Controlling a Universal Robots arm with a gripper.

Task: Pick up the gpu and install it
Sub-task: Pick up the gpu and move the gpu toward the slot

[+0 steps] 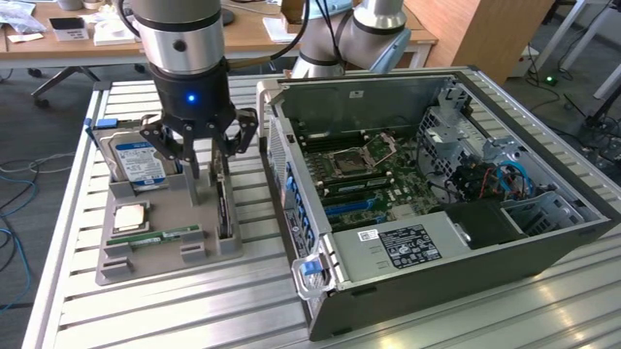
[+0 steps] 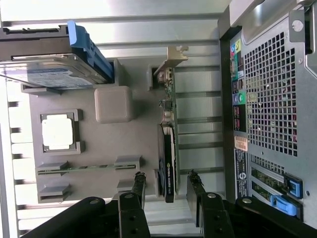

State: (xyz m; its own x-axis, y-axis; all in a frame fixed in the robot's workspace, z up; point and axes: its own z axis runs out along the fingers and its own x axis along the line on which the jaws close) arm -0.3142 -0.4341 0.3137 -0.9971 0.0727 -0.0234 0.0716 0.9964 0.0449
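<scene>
Hovering at the exterior view's left: black gripper [image 1: 206, 171], fingers [image 2: 138, 183] spread wide, gripping nothing, one on either side of the thin green-and-black gpu card [image 2: 168, 148], not touching it. Card stands on edge in grey moulded tray [image 1: 167, 207] on slatted metal desk [image 1: 174, 313], beside open black computer case [image 1: 437, 182].

Slatted metal counter [image 1: 194, 313] carries a grey fixture tray [image 1: 165, 211] near its edge at the exterior view's left; tray holds an upright blue-labelled hard drive [image 1: 136, 161], a processor [image 1: 131, 217] and a RAM stick [image 1: 167, 235]; an open computer case [image 1: 466, 280] lies alongside, motherboard [image 1: 388, 178] exposed.
</scene>
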